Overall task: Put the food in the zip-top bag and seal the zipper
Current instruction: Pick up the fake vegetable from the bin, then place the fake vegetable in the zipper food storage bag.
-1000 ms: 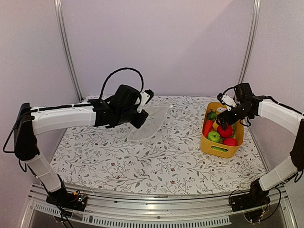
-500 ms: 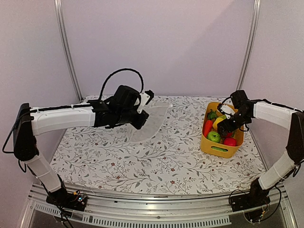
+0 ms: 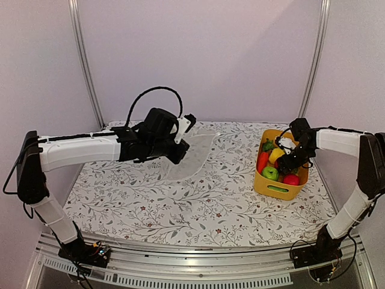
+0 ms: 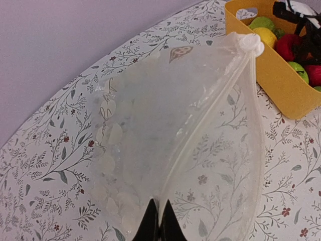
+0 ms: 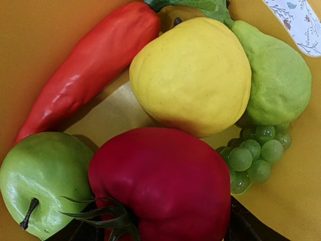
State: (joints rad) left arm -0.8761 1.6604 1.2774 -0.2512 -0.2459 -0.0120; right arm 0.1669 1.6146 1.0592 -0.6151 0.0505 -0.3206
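Clear dotted zip-top bag (image 4: 150, 125) droops from its raised edge, zipper (image 4: 193, 133) unsealed (mouth gaping); lemon (image 5: 193, 75), tomato (image 5: 165, 186), green apple (image 5: 42, 175), grapes (image 5: 256, 155) and red pepper (image 5: 85, 70) lie heaped in the yellow bin (image 5: 35, 40).

left arm: stretched forward, raised | left gripper (image 4: 159, 223): closed | right gripper (image 3: 287, 158): pointing down, jaws apart

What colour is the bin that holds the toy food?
Yellow. The bin shows best in the top external view.
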